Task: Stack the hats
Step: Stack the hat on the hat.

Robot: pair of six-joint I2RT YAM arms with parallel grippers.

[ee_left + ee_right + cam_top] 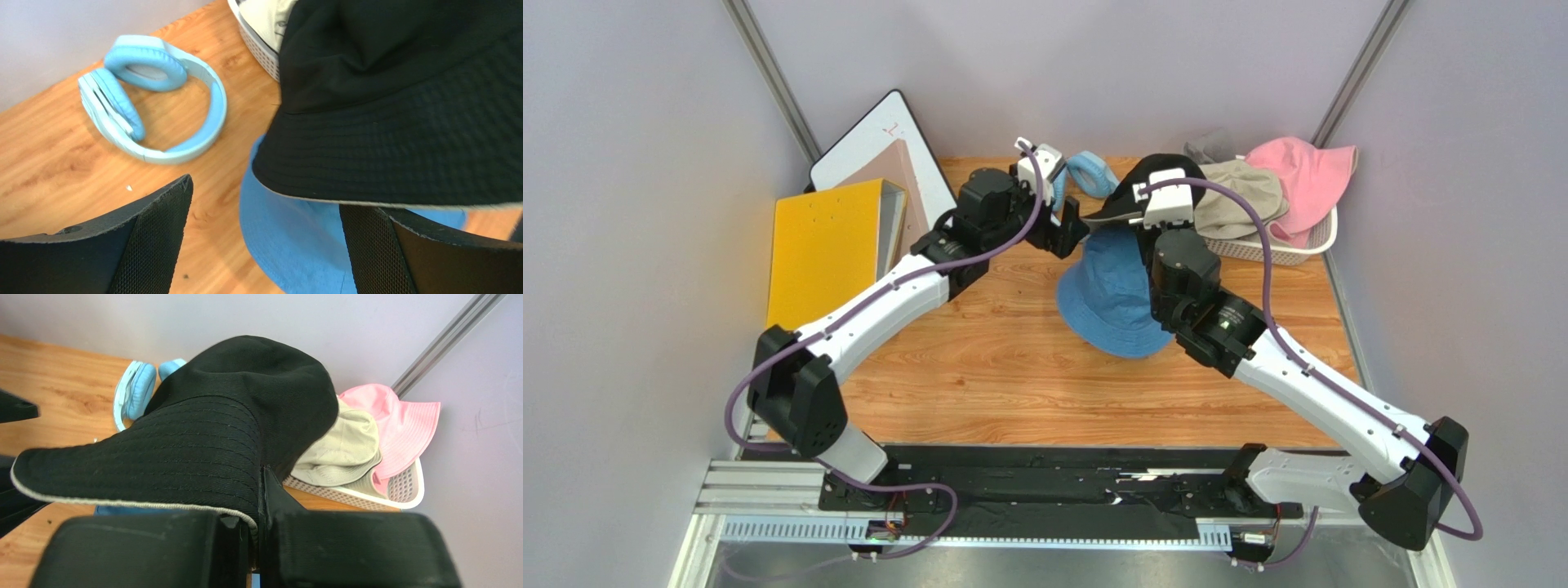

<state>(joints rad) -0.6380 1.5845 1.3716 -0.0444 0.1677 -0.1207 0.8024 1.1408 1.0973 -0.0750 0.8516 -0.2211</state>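
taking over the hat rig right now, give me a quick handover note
Left gripper: open, holding nothing, next to the black hat brim.
Right gripper: shut on the black hat's brim, holding it over the blue hat, which lies on the table.
Beige hat and pink hat: in the white basket, far right corner.
Done: no stack finished; the black hat is not yet released.
Left: set black on blue, then add the basket hats.
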